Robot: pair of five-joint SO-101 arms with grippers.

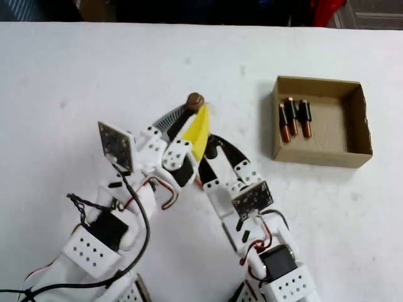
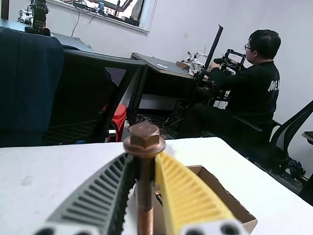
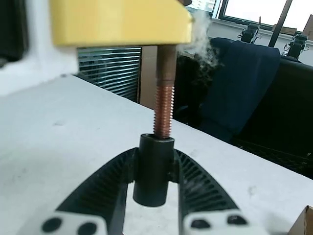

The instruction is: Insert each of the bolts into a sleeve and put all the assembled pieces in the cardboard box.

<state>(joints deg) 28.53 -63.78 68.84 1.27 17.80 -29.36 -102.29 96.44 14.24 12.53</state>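
My left gripper [image 1: 194, 112], with one grey and one yellow finger [image 2: 188, 196], is shut on a copper bolt [image 1: 195, 100], held upright just under its hex head [image 2: 144, 138]. Right below it, my right gripper [image 1: 211, 154] is shut on a black sleeve [image 3: 153, 169] between its black fingers. The bolt's threaded end [image 3: 163, 110] is not yet in the sleeve's top opening. Both grippers meet near the table's middle, left of the cardboard box [image 1: 318, 82]. Three assembled pieces [image 1: 293, 118] lie side by side in the box.
The white table [image 1: 82, 75] stretches wide to the left and behind the grippers. The box's rim [image 2: 230, 205] shows just past my left gripper. Chairs and desks stand beyond the table's far edge.
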